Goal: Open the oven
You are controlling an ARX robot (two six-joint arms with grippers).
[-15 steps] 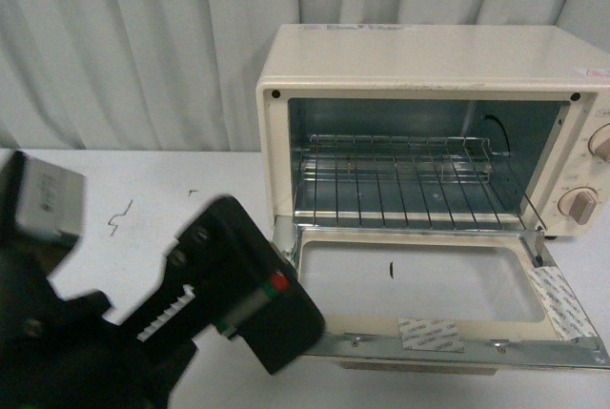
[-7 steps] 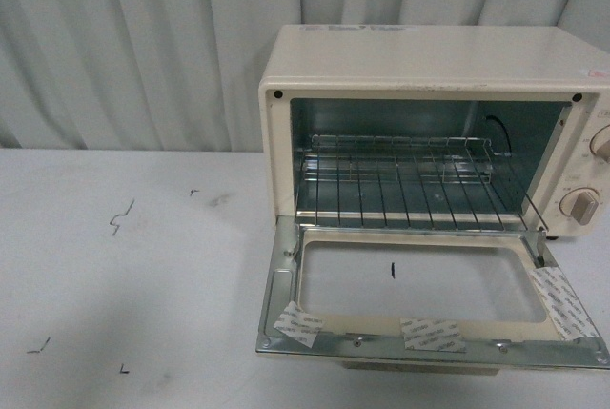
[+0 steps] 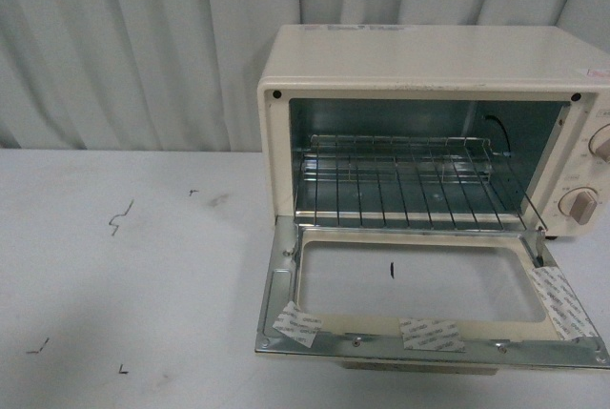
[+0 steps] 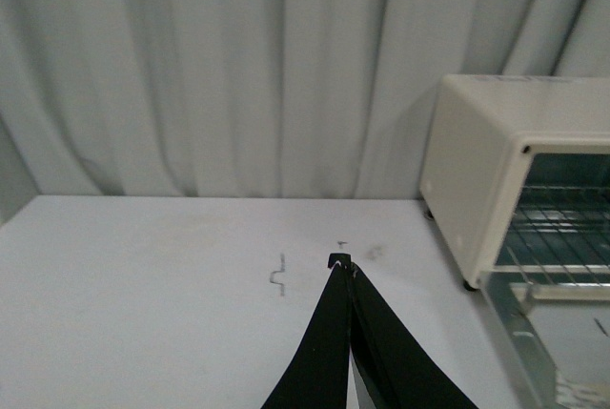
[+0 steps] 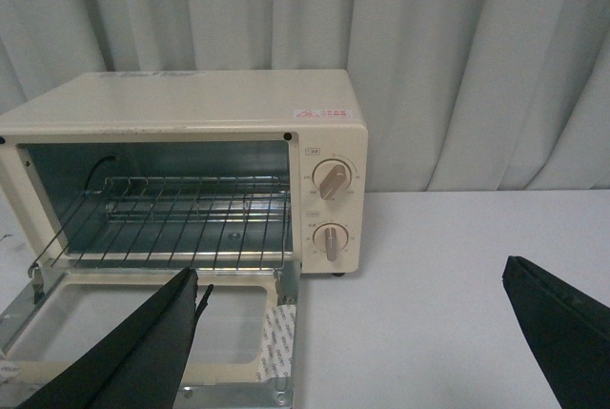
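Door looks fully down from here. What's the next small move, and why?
Probably none on the oven itself: I'd just keep both arms back and stop. Its door lies flat on the table, the rack inside fully exposed. The left gripper is shut, away from the oven, and the right gripper is open with nothing between its jaws.

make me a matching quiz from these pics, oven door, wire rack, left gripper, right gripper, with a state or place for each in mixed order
1. oven door
2. wire rack
3. left gripper
4. right gripper

A. fingers spread wide apart
B. folded down flat
C. fingers pressed together
D. inside the oven cavity

Pairs: 1-B, 2-D, 3-C, 4-A
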